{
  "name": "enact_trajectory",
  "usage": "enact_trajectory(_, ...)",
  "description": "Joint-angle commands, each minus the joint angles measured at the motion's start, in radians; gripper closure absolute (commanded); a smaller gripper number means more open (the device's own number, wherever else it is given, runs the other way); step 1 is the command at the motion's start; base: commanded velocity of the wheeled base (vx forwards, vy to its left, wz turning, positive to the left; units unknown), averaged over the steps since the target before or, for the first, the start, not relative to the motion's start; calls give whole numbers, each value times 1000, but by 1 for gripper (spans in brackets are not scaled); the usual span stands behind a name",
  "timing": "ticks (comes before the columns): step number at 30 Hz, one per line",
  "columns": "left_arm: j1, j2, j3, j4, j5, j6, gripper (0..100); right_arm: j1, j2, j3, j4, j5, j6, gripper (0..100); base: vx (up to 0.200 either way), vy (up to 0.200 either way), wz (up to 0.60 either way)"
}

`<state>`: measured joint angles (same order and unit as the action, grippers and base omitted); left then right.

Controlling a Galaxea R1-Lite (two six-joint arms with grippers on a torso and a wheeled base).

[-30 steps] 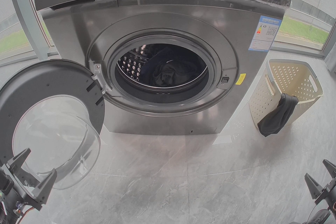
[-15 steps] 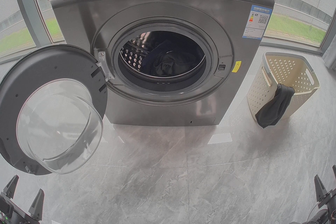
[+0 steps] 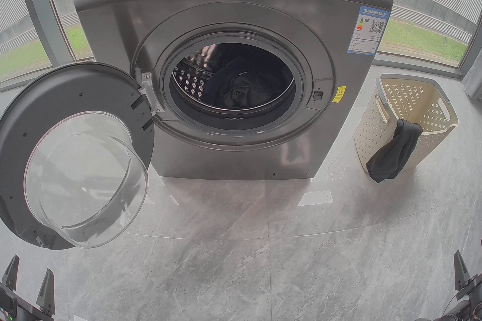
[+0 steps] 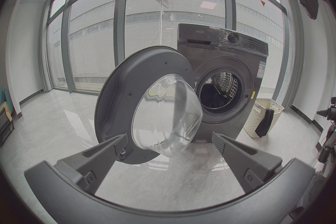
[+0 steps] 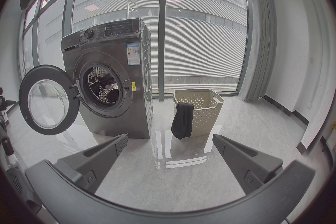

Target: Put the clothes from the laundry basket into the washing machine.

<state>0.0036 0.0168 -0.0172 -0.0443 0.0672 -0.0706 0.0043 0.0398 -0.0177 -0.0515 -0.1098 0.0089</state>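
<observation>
Located a grey metal front-loading washing machine [image 3: 321,36] standing on a pale grey marbled tile floor [image 3: 281,257] before tall windows. Found its round grey door with clear bowl-shaped glass [image 3: 75,156] swung fully open toward the robot's left. Observed a heap of dark clothes [image 3: 243,89] lying inside the perforated steel drum. Noted a cream perforated plastic laundry basket [image 3: 369,136] on the floor just beside the machine's right side. Recorded one black garment [image 3: 396,151] draped over the basket's near rim, with its upper end tucked inside and the rest hanging down the outer wall almost to the floor.

Logged the left gripper [image 4: 168,136] low at the robot's left, near the open door but not touching it, with fingers spread wide apart and holding nothing. Logged the right gripper [image 5: 169,139] low at the robot's right, well apart from basket and garment, with fingers likewise spread and empty. Saw machine and basket ahead of both wrists.
</observation>
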Motion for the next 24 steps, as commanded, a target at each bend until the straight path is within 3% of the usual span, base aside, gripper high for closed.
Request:
enact_trajectory(1,-2,-12,17,4,-1,11,0,-4,-31,18,7,5,32,0,0,0,0)
enact_trajectory(2,-2,-12,17,40,-32,54,0,-6,-29,18,39,47,28,0,0,0,0)
enact_trajectory(4,-2,-14,17,50,-69,83,0,-1,-31,13,70,102,2,0,0,0,0)
enact_trajectory(7,-4,-12,17,44,-67,61,0,-1,-34,10,68,99,2,0,0,0,0)
enact_trajectory(15,-4,-12,17,43,-66,58,0,-1,-34,8,70,98,-4,0,0,0,0)
enact_trajectory(21,-4,-12,17,43,-63,58,0,-1,-34,8,70,98,-4,0,0,-200,0)
enact_trajectory(24,-4,-12,17,43,-61,38,0,-1,-34,8,70,98,-3,0,0,-200,0)
